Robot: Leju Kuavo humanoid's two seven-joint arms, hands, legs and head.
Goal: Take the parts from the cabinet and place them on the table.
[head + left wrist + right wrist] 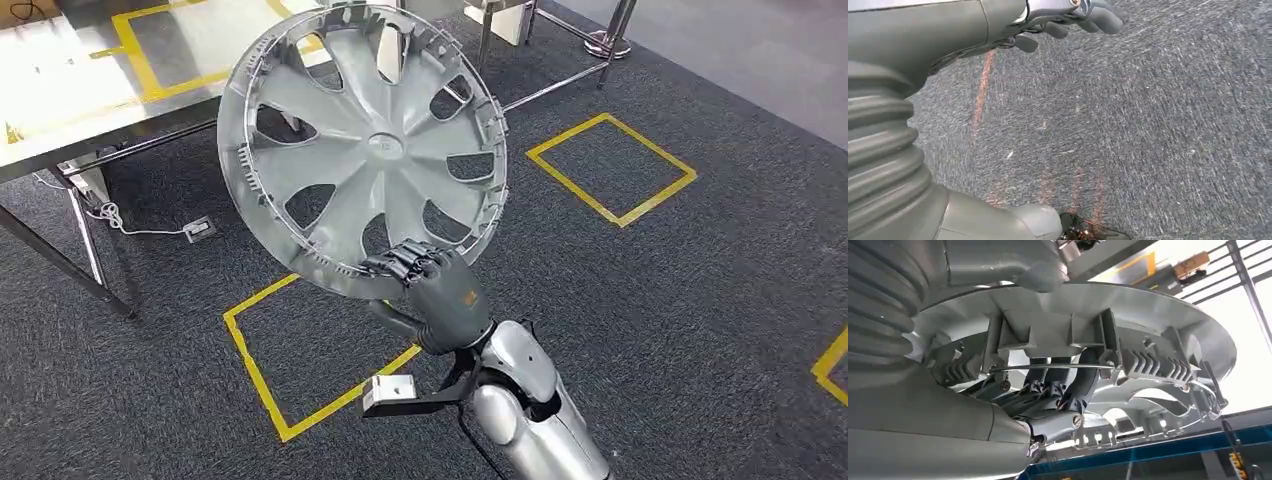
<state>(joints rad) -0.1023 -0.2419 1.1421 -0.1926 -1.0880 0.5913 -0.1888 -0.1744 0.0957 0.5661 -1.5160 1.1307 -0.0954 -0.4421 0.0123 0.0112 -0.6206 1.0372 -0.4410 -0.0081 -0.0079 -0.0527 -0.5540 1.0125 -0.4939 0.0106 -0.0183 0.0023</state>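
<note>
In right robot hand (440,290): wheel cover (362,150)

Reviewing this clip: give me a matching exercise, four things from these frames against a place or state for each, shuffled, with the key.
Things
1. hubcap
2. right hand
3. left hand
4. steel table

Places or states
A. hangs over the dark carpet, holding nothing
B. stands at the upper left of the head view, with yellow tape on its top
C. grips a rim
D. held up in the air, above the floor

Pairs: 1-D, 2-C, 3-A, 4-B
</note>
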